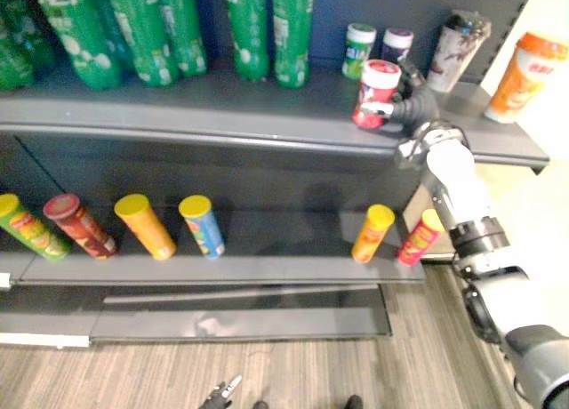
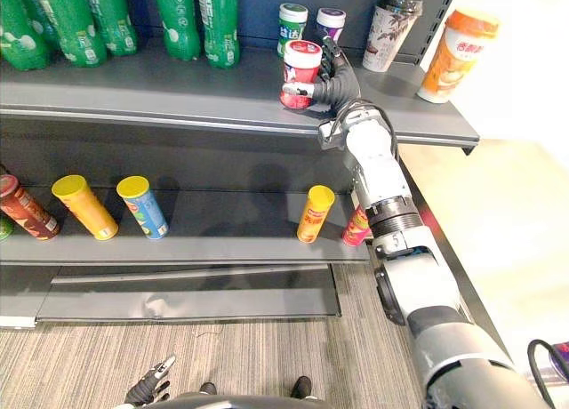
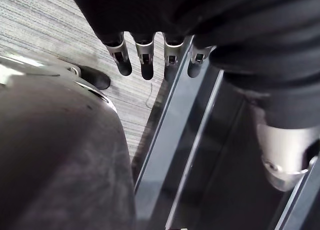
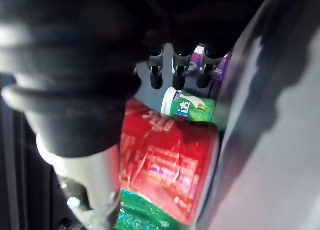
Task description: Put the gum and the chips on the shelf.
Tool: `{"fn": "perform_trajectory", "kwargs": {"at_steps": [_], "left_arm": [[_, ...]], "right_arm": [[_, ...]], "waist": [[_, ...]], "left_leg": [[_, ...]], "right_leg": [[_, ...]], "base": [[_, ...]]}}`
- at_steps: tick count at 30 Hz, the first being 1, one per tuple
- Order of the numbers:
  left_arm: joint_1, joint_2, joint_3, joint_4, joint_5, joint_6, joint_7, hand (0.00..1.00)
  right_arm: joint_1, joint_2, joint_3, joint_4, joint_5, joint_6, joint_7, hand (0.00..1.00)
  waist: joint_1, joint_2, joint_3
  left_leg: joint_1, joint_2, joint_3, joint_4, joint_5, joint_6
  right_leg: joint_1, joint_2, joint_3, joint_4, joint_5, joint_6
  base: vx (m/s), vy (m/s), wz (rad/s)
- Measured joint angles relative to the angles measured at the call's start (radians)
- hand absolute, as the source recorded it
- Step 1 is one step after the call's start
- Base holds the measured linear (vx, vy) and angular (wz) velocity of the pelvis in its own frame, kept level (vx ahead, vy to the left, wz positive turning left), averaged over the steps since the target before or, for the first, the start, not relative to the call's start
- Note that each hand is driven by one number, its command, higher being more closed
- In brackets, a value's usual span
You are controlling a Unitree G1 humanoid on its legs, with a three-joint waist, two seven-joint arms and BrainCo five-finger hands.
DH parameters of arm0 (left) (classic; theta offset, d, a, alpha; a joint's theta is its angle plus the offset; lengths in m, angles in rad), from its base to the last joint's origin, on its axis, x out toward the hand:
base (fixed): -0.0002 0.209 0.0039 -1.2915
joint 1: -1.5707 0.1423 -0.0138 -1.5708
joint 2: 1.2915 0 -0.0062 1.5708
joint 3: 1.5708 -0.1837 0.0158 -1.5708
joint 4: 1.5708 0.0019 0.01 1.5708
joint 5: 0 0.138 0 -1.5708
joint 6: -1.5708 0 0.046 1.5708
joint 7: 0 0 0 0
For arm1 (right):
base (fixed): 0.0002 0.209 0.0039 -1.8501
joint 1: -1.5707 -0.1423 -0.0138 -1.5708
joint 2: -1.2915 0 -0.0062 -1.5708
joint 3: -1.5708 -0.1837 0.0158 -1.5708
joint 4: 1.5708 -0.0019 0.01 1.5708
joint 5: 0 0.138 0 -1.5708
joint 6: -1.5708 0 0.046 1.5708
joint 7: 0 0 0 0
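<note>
The red gum jar (image 2: 300,71) is upright at the upper shelf (image 2: 160,98), just in front of the green gum jar (image 2: 291,24). The right hand (image 2: 332,85) has its fingers open around it. The left hand (image 3: 146,57) hangs low above the floor, fingers released.

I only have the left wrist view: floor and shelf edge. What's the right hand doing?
Observer: The right hand is open around a red gum jar at the upper shelf.
Operator: Set down yet?
Observer: Cannot tell. Its base is at shelf level, just in front of the green jar and purple jar.
Operator: Chips?
Observer: Six chip cans stand on the lower shelf, two of them beside the right arm.
</note>
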Motion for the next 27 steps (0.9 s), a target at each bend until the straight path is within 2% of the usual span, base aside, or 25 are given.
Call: {"fn": "perform_trajectory", "kwargs": {"at_steps": [4, 9, 11, 15, 17, 22, 24, 27], "left_arm": [[-0.003, 0.002, -0.006, 0.003, 0.001, -0.001, -0.001, 0.00], [-0.013, 0.002, -0.006, 0.020, 0.001, -0.001, -0.002, 0.00], [-0.014, 0.003, -0.006, 0.020, 0.003, -0.002, -0.004, 0.00], [-0.016, 0.003, -0.005, 0.022, 0.010, -0.004, -0.005, 0.00], [-0.016, 0.003, -0.004, 0.023, 0.010, -0.005, -0.005, 0.00], [-0.018, 0.002, 0.007, 0.055, 0.010, -0.033, -0.003, 0.00], [-0.014, 0.001, 0.009, 0.063, 0.010, -0.039, -0.001, 0.00], [-0.012, -0.004, 0.016, 0.093, 0.009, -0.046, 0.003, 0.00]], "right_arm": [[0.000, -0.004, 0.000, -0.019, 0.026, -0.020, -0.002, 0.00], [0.000, -0.068, -0.013, -0.094, 0.028, -0.021, -0.037, 0.00], [-0.003, -0.107, -0.045, -0.176, 0.035, -0.037, -0.043, 0.00], [-0.018, -0.132, -0.088, -0.294, 0.037, -0.076, -0.042, 0.00], [-0.017, -0.137, -0.093, -0.358, 0.060, -0.080, -0.042, 0.00], [0.025, -0.136, -0.094, -0.566, 0.085, -0.108, -0.025, 0.00], [0.115, -0.125, -0.094, -0.684, 0.122, -0.108, -0.014, 0.00], [0.287, -0.052, -0.093, -0.800, 0.178, -0.102, 0.018, 0.00]], "waist": [[-0.002, 0.001, 0.009], [-0.007, 0.011, 0.016], [-0.006, 0.011, 0.016], [-0.011, 0.012, 0.015], [-0.013, 0.012, 0.015], [-0.026, 0.011, 0.011], [-0.030, 0.012, 0.000], [-0.036, 0.019, -0.031]], "left_leg": [[0.012, 0.005, 0.020, 0.000, 0.000, -0.005], [0.014, 0.013, 0.024, 0.006, 0.004, 0.000], [0.017, 0.020, 0.026, 0.006, 0.003, -0.002], [0.018, 0.023, 0.036, 0.006, 0.001, -0.005], [0.023, 0.023, 0.048, 0.006, -0.001, -0.006], [0.027, 0.022, 0.057, 0.006, -0.005, -0.006], [0.027, 0.023, 0.072, 0.006, -0.008, -0.006], [0.026, 0.024, 0.083, 0.006, -0.015, -0.008]], "right_leg": [[0.000, 0.004, 0.017, 0.000, 0.012, 0.006], [-0.007, 0.015, 0.030, 0.000, 0.020, 0.001], [-0.010, 0.024, 0.037, 0.000, 0.020, 0.001], [-0.015, 0.028, 0.046, 0.000, 0.020, 0.001], [-0.015, 0.028, 0.053, 0.000, 0.020, 0.001], [-0.018, 0.028, 0.068, 0.000, 0.020, 0.001], [-0.022, 0.030, 0.075, 0.000, 0.020, 0.001], [-0.032, 0.033, 0.095, 0.000, 0.020, 0.001]], "base": [[0.01, -0.005, -0.13], [0.02, -0.019, -0.06], [0.03, -0.039, -0.09], [0.02, -0.019, -0.08], [-0.01, -0.005, -0.10], [-0.02, -0.006, -0.08], [-0.01, -0.010, -0.10], [0.00, -0.007, -0.19]]}}
